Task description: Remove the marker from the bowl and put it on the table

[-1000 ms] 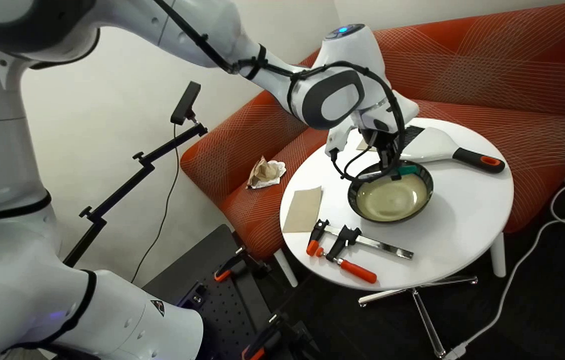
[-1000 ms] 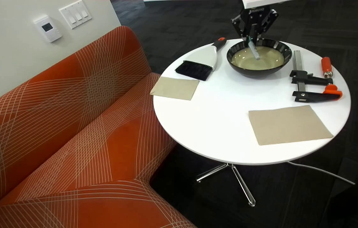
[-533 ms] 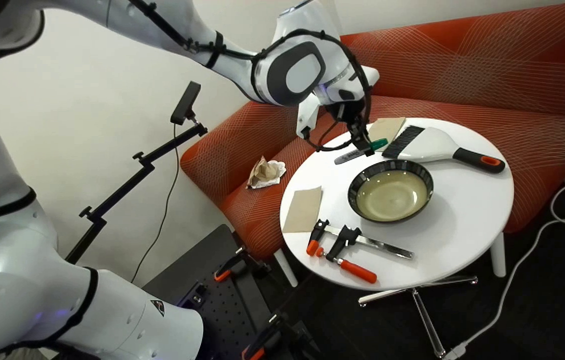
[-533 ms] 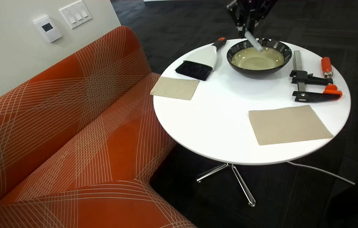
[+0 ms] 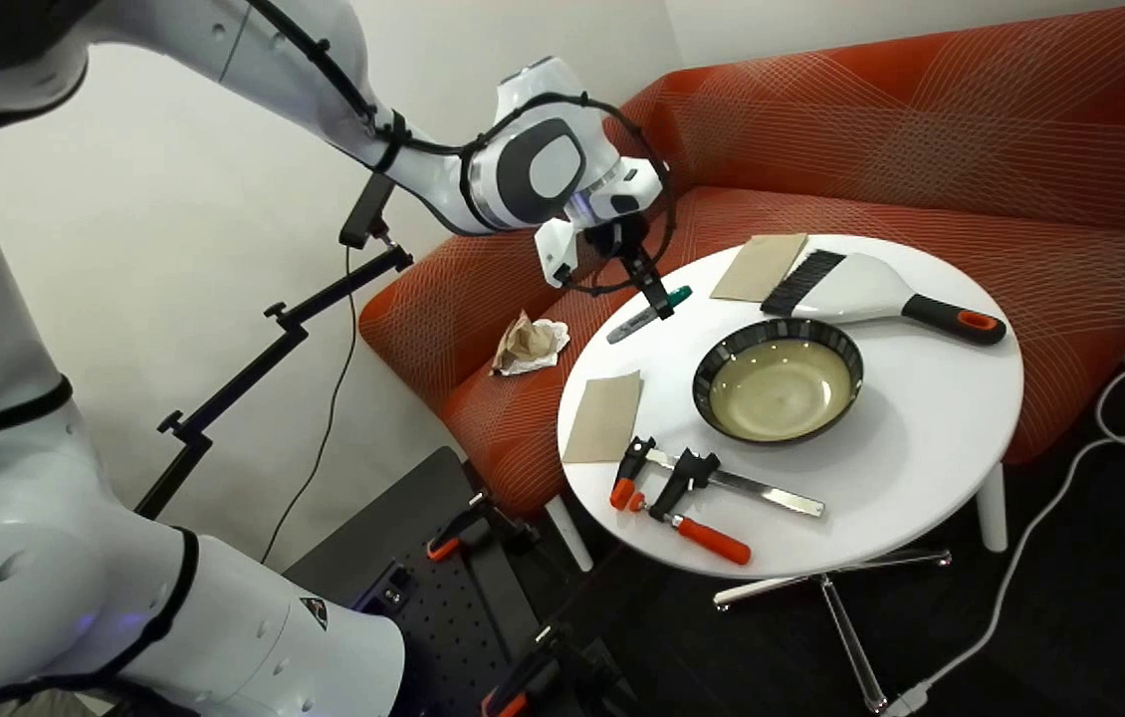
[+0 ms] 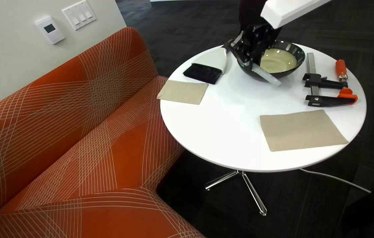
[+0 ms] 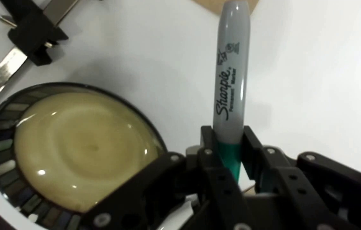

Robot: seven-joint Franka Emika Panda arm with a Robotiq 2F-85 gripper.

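Marker (image 7: pixel 231 76), clamped in the tool (image 7: pixel 227 135), has moved from over the bowl (image 5: pixel 780 390) to beside it, above the table (image 5: pixel 906 468).

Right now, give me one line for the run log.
gripper: holding marker | marker: outside bowl, over table | release: not yet

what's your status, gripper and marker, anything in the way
Gripper pinching marker. Marker out of bowl, held over table. Bowl and brown paper nearby, may crowd the put-down.
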